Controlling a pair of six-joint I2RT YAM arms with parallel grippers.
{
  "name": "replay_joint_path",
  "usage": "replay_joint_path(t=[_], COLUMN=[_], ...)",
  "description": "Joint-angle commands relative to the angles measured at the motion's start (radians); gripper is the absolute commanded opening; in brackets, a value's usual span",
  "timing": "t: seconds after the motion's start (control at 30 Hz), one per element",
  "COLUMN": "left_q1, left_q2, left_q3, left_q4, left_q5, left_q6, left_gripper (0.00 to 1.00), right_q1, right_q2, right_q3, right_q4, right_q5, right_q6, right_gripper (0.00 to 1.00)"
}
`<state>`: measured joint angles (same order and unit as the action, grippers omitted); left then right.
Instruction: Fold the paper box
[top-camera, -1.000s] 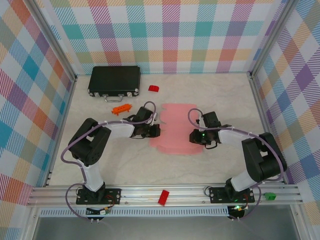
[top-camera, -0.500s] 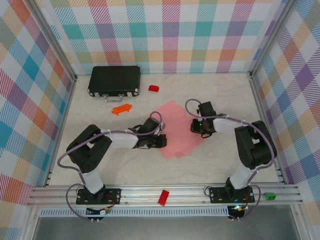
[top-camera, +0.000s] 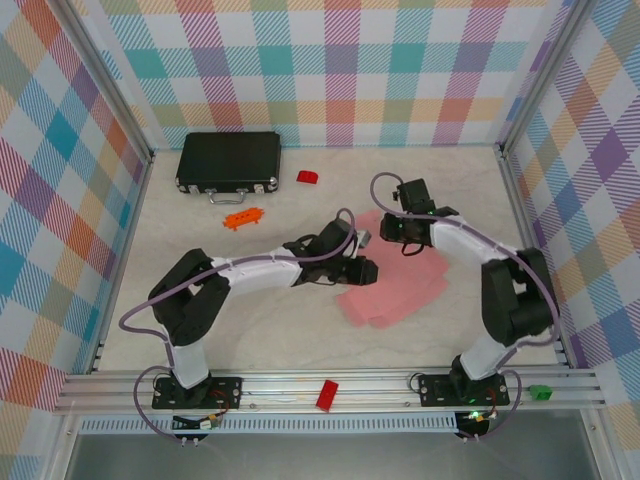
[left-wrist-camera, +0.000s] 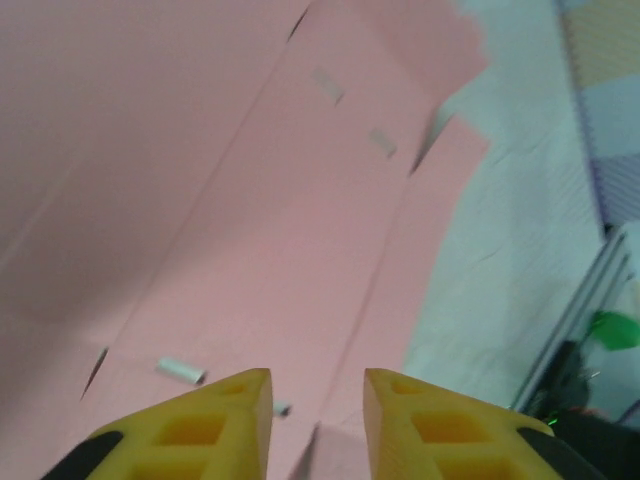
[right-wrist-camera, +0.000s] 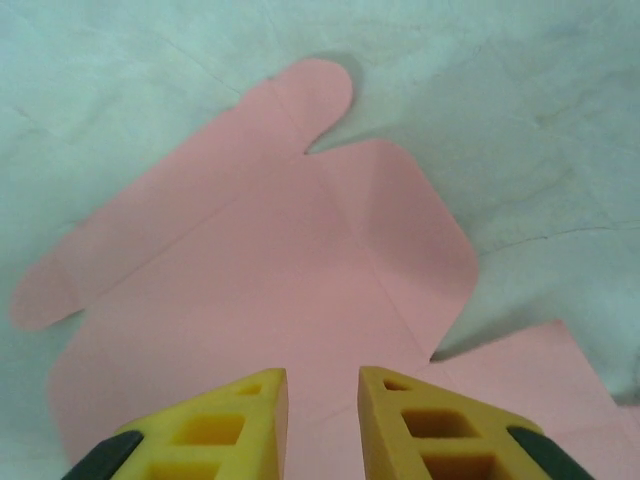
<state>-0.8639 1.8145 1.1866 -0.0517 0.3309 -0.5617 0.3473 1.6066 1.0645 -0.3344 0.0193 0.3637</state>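
The flat pink paper box (top-camera: 400, 292) has slid and turned toward the right of the desk (top-camera: 250, 335), still unfolded. The left gripper (top-camera: 367, 270) has just released it and stands parted. The right gripper (top-camera: 386, 234) hovers slightly open over its far edge, so folding must restart.

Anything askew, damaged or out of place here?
The paper box is a flat unfolded sheet lying askew, diagonal to the edges of the table. A red block sits on the near rail, off the tabletop.

The paper box (top-camera: 400, 295) slid right and turned; the left tool (left-wrist-camera: 317, 382) came open.
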Motion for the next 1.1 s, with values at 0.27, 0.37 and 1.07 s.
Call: replay_joint_path(t=[0.27, 0.37, 1.07], left_q1=[0.185, 0.203, 0.219], left_q2=[0.117, 0.223, 0.171], left_q3=[0.187, 0.282, -0.007], left_q4=[-0.063, -0.077, -0.15], left_q5=[-0.041, 0.008, -0.188], left_q6=[0.119, 0.183, 0.094], left_gripper=[0.21, 0.05, 0.0], right_q1=[0.02, 0.042, 0.073], right_q2=[-0.278, -0.285, 0.058], right_q3=[-0.32, -0.367, -0.248], right_q4=[-0.025, 0.0, 0.066], right_q5=[-0.167, -0.208, -0.032], right_q6=[0.101, 0.119, 0.118], right_gripper=[0.21, 0.17, 0.11])
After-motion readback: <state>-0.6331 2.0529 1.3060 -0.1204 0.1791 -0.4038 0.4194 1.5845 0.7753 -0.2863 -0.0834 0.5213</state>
